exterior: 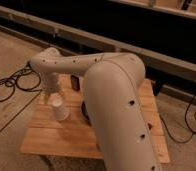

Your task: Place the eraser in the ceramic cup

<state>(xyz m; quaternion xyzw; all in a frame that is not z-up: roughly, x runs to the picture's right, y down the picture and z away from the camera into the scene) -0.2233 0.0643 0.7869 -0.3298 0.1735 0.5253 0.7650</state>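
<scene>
The ceramic cup point(76, 83) is small, dark brown and upright, near the back of the wooden table point(51, 135), partly behind my arm. My gripper point(51, 96) hangs at the table's left side, just above and left of a white cup point(59, 108) that stands on the table. The gripper is to the left of and in front of the ceramic cup. I cannot make out the eraser; my arm hides much of the table.
A wide black bowl point(84, 111) peeks out from behind my big white arm point(118, 107), which covers the table's middle and right. Black cables point(11, 86) lie on the floor to the left. A dark shelf wall point(141, 30) runs behind the table.
</scene>
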